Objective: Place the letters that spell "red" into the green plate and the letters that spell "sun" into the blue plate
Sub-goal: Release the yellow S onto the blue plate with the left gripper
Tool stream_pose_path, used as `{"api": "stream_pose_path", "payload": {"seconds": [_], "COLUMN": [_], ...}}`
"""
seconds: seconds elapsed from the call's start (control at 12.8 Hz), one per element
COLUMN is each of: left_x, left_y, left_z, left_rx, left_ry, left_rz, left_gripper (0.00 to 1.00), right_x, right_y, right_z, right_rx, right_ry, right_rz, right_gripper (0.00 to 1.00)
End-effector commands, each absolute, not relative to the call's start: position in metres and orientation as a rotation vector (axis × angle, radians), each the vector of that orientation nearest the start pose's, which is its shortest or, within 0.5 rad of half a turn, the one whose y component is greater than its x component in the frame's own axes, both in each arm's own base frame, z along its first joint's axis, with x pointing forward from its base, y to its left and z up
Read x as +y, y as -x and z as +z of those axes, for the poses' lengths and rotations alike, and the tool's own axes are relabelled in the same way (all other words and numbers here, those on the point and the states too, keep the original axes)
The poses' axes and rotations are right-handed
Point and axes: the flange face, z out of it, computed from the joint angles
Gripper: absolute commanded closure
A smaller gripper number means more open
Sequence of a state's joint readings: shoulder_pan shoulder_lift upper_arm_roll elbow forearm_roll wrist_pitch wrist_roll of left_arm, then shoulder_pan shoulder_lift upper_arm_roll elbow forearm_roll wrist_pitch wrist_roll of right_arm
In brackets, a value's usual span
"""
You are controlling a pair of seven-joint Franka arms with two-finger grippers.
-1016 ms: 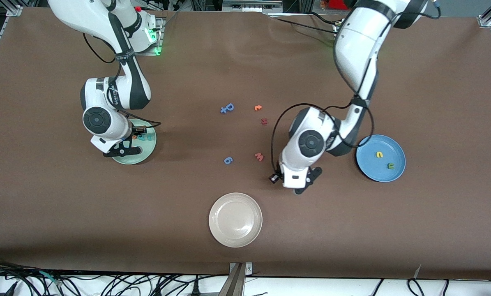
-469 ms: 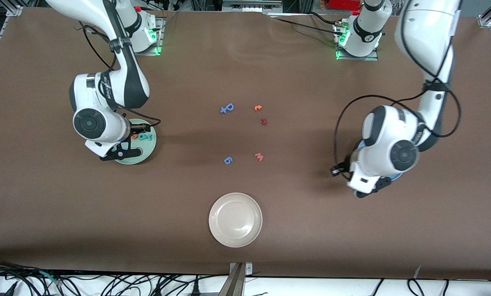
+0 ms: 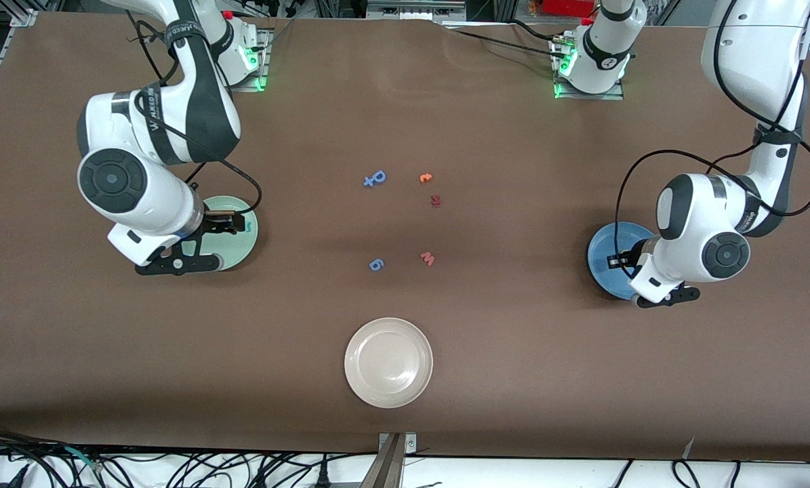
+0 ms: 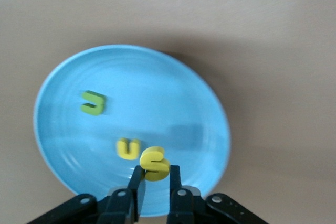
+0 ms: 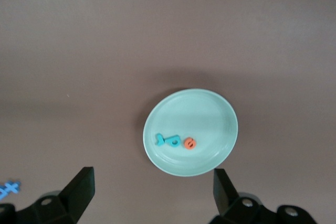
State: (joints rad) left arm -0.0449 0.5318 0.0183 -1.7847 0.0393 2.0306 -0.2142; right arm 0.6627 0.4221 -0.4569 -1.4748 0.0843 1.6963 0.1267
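Left wrist view shows you the left claw (image 4: 154,182) pinching the yellow "s" (image 4: 155,163) over the blue plate (image 4: 173,82), beside the yellow arch (image 4: 127,149) and green U (image 4: 93,103). Your right claw (image 5: 152,192) gapes wide above the green plate (image 5: 205,114), where the teal letters (image 5: 169,140) and orange "e" (image 5: 190,142) lie.

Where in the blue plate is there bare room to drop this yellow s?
The blue plate is crowded near the left gripper: the arch letter sits beside the held yellow s. Bare patches: between the green letter and the rim, and the half away from both.
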Motion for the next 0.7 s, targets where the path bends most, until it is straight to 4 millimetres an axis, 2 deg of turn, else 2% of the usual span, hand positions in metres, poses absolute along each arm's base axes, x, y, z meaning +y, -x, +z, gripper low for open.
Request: {"api": "stream_pose_path", "payload": {"seconds": [0.0, 0.16, 0.31, 0.47, 0.63], "left_x": [0.002, 0.008, 0.013, 0.025, 0.018], "left_y": [-0.623, -0.617, -0.598, -0.573, -0.556], "left_z": [0.257, 0.273, 0.291, 0.324, 0.365], "left_rx": [-0.163, -0.16, -0.042, 0.059, 0.097], "left_ry": [3.016, 3.022, 3.037, 3.059, 3.063], "left_rz": [0.376, 0.357, 0.358, 0.376, 0.432], "left_gripper": [0.0, 0.0, 0.0, 0.0, 0.0], "right_x": [0.148, 0.133, 0.124, 0.115, 0.103], "right_y": [-0.641, -0.636, -0.629, -0.615, -0.602], "right_z": [0.484, 0.505, 0.517, 0.529, 0.533], "right_rx": [0.018, 0.048, 0.034, -0.011, -0.024], "right_ry": [3.129, 3.109, 3.101, 3.12, 3.121], "right_rz": [0.135, 0.113, 0.125, 0.116, 0.132], "right_gripper": [0.0, 0.0, 0.0, 0.0, 0.0]}}
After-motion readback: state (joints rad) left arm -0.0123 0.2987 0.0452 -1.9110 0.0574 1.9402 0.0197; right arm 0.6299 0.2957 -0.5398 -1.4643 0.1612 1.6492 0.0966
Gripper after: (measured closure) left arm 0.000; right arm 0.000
